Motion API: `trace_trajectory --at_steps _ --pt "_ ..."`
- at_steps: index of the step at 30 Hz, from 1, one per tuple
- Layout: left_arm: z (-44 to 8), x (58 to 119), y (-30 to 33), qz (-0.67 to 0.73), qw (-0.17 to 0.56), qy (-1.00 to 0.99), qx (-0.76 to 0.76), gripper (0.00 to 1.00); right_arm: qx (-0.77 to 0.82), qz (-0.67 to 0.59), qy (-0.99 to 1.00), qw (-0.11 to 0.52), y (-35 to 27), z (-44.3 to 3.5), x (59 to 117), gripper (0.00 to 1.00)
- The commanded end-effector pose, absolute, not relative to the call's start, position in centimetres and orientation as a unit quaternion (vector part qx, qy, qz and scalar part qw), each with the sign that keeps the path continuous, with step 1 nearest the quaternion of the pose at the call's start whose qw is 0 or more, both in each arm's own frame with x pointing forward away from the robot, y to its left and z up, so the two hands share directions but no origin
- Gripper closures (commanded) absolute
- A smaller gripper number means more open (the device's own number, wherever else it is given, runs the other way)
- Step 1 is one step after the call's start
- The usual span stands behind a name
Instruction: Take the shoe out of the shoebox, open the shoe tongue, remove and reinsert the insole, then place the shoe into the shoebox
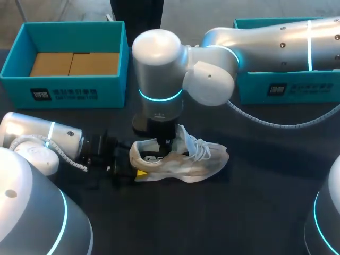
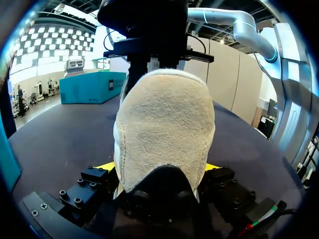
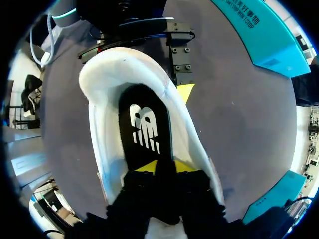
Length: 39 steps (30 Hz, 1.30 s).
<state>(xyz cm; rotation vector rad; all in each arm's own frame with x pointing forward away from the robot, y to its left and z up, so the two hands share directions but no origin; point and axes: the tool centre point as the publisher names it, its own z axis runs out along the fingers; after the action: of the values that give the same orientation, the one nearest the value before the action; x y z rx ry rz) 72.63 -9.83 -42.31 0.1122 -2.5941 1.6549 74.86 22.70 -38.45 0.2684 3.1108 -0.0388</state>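
The shoe (image 2: 164,129) has a rough, fuzzy heel and matt black insole (image 3: 143,102).

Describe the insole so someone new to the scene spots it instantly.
On the dark table, find the white shoe lying between the two arms, its heel in the left gripper. The insole is the liner inside its opening, under the right gripper: black with a white logo, against the pale lining.

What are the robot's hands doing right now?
Left gripper: closed on the shoe, at its heel.
Right gripper: closed, pinching the insole.
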Motion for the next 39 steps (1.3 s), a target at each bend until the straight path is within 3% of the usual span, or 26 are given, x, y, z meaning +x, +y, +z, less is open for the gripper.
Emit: trace_trajectory --at_steps 1,16,23,25,39 --pt "-42.6 72.5 -9.8 0.536 0.031 -0.843 0.037 1.0 0.086 -0.006 0.996 0.009 22.5 -38.9 75.0 0.71" --pt "-42.6 72.5 -9.8 0.536 0.031 -0.843 0.037 1.0 0.068 -0.006 0.997 -0.031 22.9 -41.5 75.6 0.73" --pt "-42.6 72.5 -9.8 0.536 0.031 -0.843 0.037 1.0 0.066 -0.005 0.997 -0.047 22.9 -42.5 74.8 0.9" --pt "-42.6 72.5 -9.8 0.536 0.031 -0.843 0.037 1.0 0.068 -0.004 0.996 -0.052 22.9 -42.6 74.4 1.0" --pt "-42.6 72.5 -9.8 0.536 0.031 -0.843 0.037 1.0 0.079 -0.021 0.995 -0.051 21.2 -38.7 72.1 1.0"
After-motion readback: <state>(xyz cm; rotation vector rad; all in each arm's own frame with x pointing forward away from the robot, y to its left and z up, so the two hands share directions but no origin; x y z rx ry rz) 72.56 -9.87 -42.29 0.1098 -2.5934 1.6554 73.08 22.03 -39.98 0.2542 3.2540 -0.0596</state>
